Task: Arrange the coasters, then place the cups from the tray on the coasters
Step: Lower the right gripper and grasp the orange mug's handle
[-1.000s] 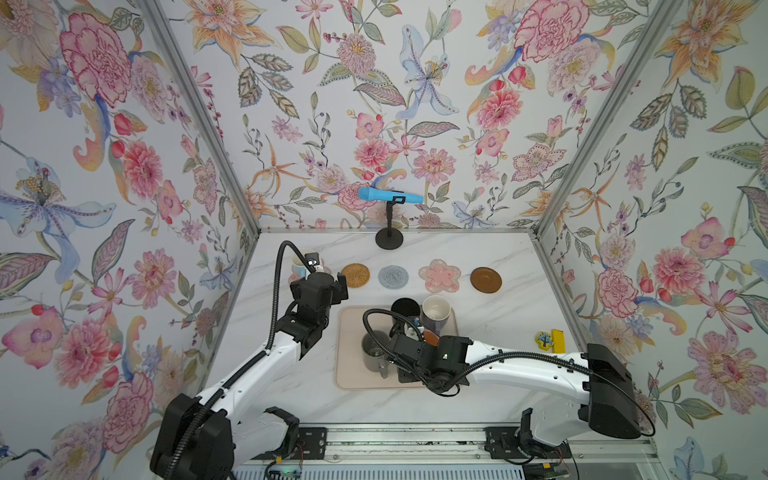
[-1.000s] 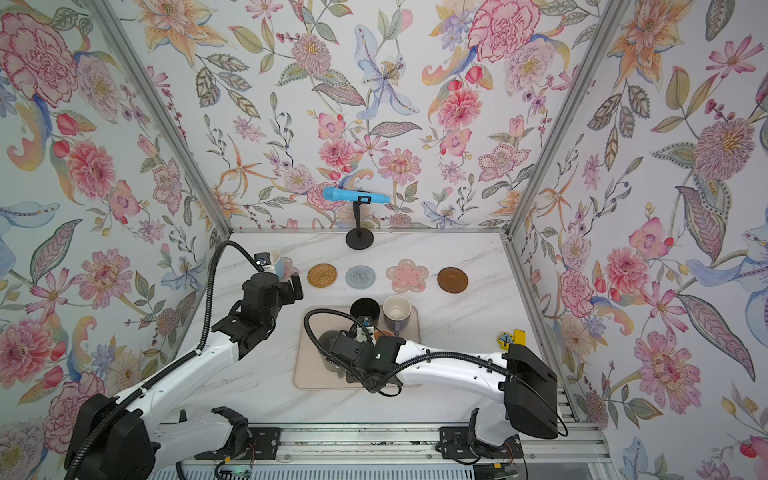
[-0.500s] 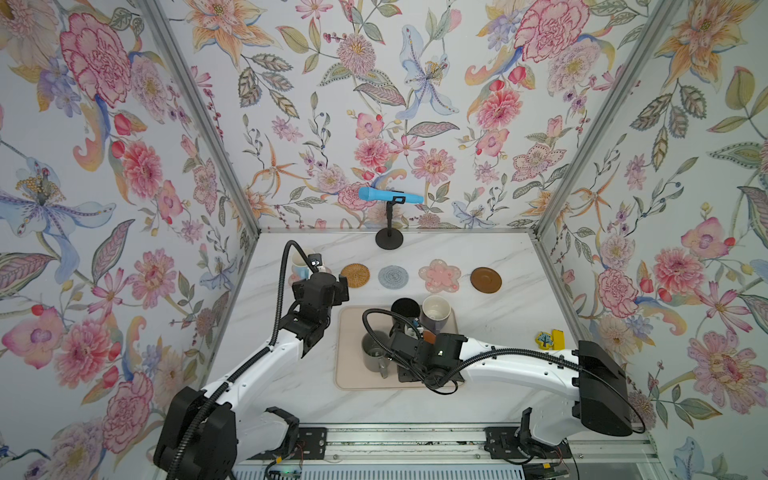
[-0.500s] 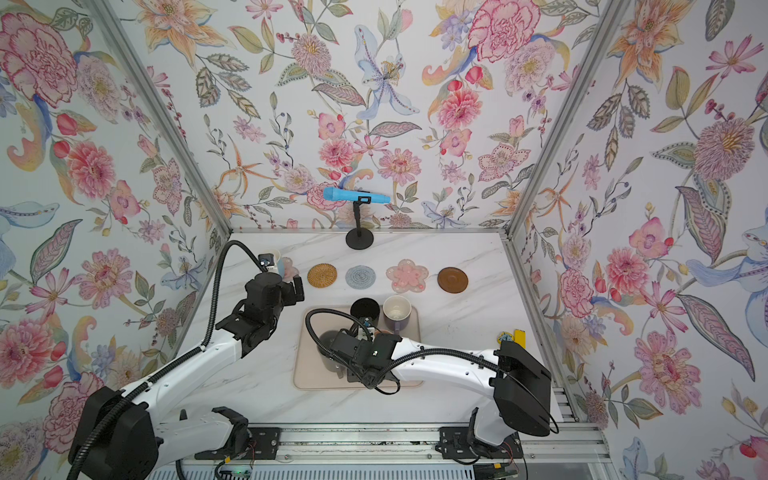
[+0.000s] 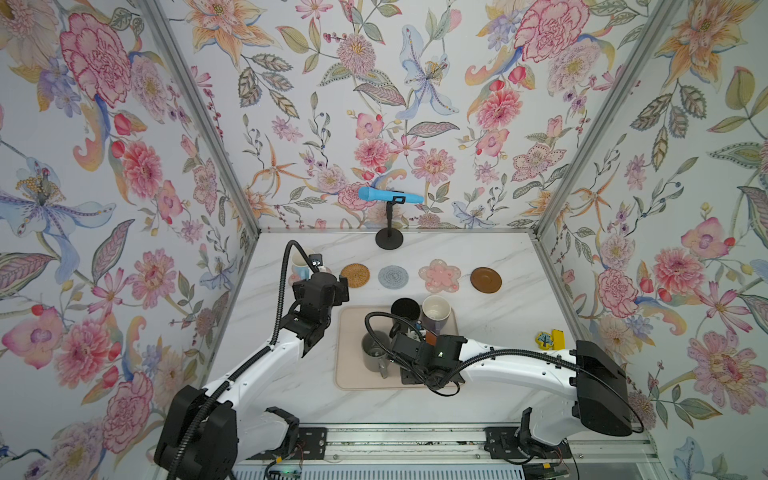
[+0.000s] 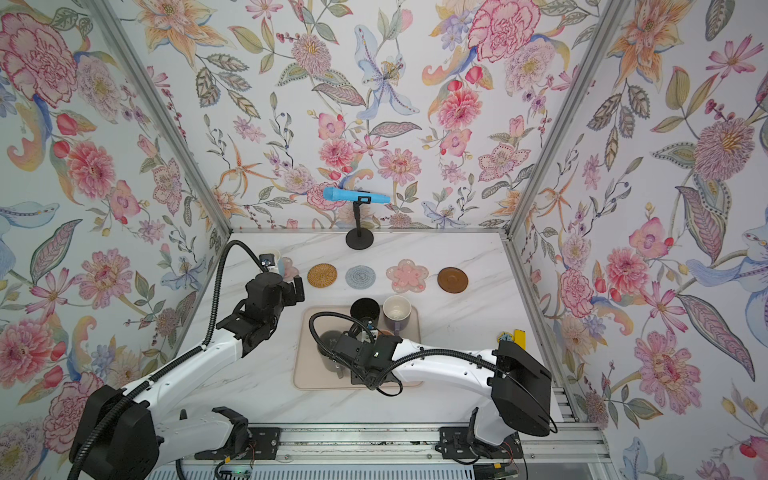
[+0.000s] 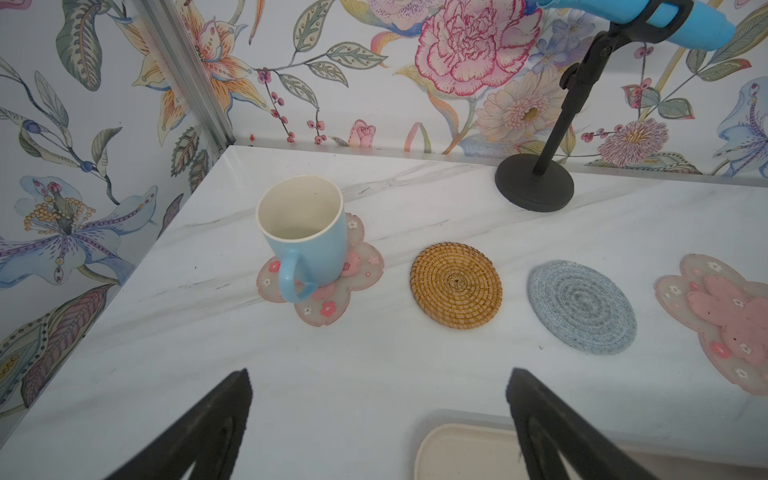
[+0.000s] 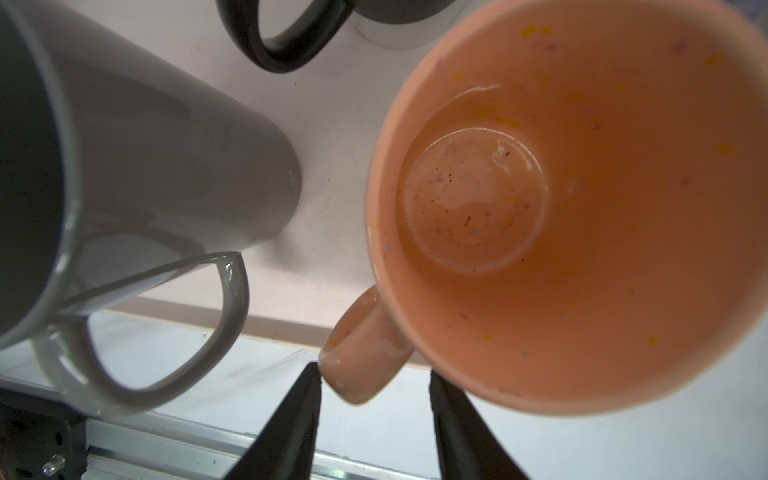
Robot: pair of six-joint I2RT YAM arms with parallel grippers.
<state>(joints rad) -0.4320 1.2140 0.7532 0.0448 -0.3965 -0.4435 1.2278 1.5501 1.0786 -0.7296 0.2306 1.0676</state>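
orange cup (image 8: 582,208) is the one being worked on. the right end effector (image 8: 374,372) has its jaws partly closed either side of the handle. one finger touches it and a sliver of gap shows at the other, so i cannot tell whether it grips. the cup looks to stand at the near edge of the tray (image 5: 353,370), beside the grey cup (image 8: 166,145). the black cup (image 5: 405,309) and purple cup (image 5: 436,309) stand further back.

the left end effector (image 7: 378,399) hangs wide open and empty over the surface (image 7: 374,353). beyond it the coasters lie in a row. the blue cup (image 7: 307,237) sits on the end pink coaster (image 7: 361,266). the rattan coaster (image 7: 456,285), grey-blue coaster (image 7: 582,307), second pink coaster (image 7: 723,320) and brown coaster (image 5: 486,279) are bare.

my reading: arranging is under way, one cup is placed, four are left.
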